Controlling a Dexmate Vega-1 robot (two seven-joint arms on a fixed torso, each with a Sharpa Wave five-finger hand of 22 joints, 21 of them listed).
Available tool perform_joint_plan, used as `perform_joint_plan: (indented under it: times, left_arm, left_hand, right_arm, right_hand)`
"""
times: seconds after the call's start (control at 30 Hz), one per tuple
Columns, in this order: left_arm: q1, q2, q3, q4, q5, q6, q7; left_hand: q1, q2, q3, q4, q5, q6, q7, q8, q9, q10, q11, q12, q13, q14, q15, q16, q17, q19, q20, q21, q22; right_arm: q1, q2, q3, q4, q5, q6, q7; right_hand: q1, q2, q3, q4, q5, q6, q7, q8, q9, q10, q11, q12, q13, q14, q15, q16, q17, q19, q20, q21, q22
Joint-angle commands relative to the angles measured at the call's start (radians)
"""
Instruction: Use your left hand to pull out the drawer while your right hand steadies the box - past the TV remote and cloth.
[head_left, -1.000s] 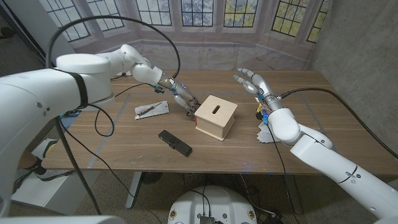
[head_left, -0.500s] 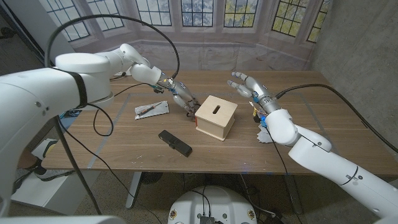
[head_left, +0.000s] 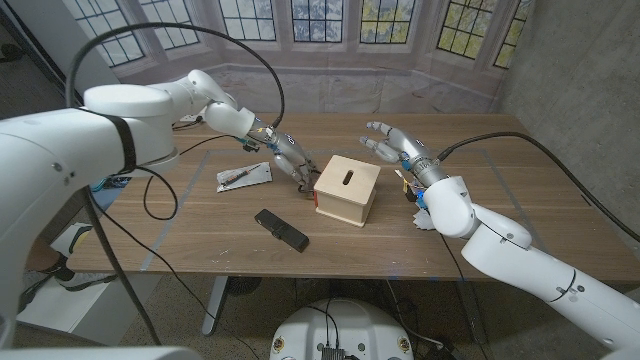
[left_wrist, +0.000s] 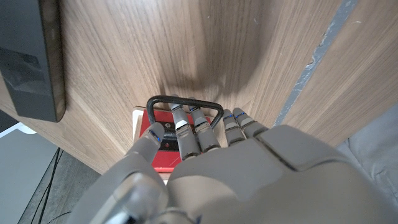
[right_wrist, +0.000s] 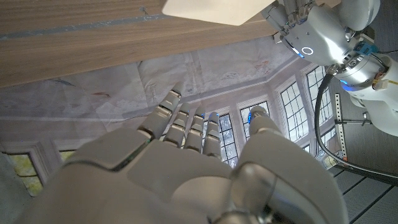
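The worktop (head_left: 200, 230) is of brown wood with a visible grain, and thin pale lines run over its surface. On it, at about 9 o'clock from the middle, lies a flat white packet (head_left: 244, 176) with a red and dark object inside; what the object is cannot be told. At about 3 o'clock lies a small white crumpled piece (head_left: 427, 218), partly hidden. Behind the worktop, at 12 o'clock, stands a row of leaded windows (head_left: 325, 18) above a pale ledge. At 3 o'clock rises a grey concrete wall (head_left: 580, 70).

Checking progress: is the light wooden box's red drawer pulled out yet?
Barely, if at all: left hand hooks its black handle, red drawer by the box.
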Motion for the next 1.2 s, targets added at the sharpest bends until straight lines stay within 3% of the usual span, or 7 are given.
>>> perform_joint_plan:
  times: [0.03, 0.63, 1.2]
  left_arm:
    - [-0.004, 0.013, 0.007, 0.0, 0.009, -0.056, 0.021]
    - [0.004, 0.028, -0.007, -0.003, 0.004, -0.107, 0.021]
    - [0.009, 0.06, -0.022, -0.007, 0.002, -0.136, -0.004]
  left_hand:
    - [-0.005, 0.001, 0.003, 0.003, -0.004, 0.006, 0.004, -0.003, 0.004, 0.011, -0.002, 0.0, 0.002, 0.008, -0.001, 0.003, -0.001, -0.001, -0.002, 0.006, 0.002]
    - [-0.008, 0.001, 0.004, 0.006, -0.005, 0.001, 0.005, -0.007, 0.004, 0.01, -0.003, -0.004, 0.003, 0.011, 0.002, 0.003, -0.001, 0.0, -0.003, 0.006, 0.002]
    - [-0.01, 0.001, 0.005, 0.007, -0.005, 0.002, 0.005, -0.008, 0.004, 0.016, -0.003, -0.006, 0.003, 0.015, 0.001, 0.003, -0.001, 0.002, -0.001, 0.007, 0.002]
  right_arm:
    - [-0.007, -0.01, -0.014, -0.013, -0.044, -0.01, 0.019]
    - [0.003, -0.017, -0.044, -0.005, -0.132, -0.007, 0.061]
    - [0.011, 0.016, -0.043, 0.026, -0.137, 0.009, 0.075]
  right_hand:
    - [-0.008, -0.001, -0.004, 0.003, 0.003, -0.001, -0.004, 0.005, 0.004, 0.004, -0.003, 0.002, 0.003, -0.005, -0.033, 0.002, -0.001, -0.004, 0.005, -0.001, 0.003]
    - [-0.018, -0.001, -0.008, 0.005, 0.001, 0.02, -0.018, 0.011, 0.004, 0.024, -0.026, 0.007, 0.002, 0.004, -0.039, 0.005, -0.002, -0.004, 0.004, 0.0, 0.003]
    - [-0.022, -0.001, -0.01, 0.005, 0.001, 0.022, -0.011, 0.009, 0.004, 0.027, -0.014, 0.006, 0.002, 0.007, -0.034, 0.006, -0.003, 0.0, 0.007, 0.001, 0.003]
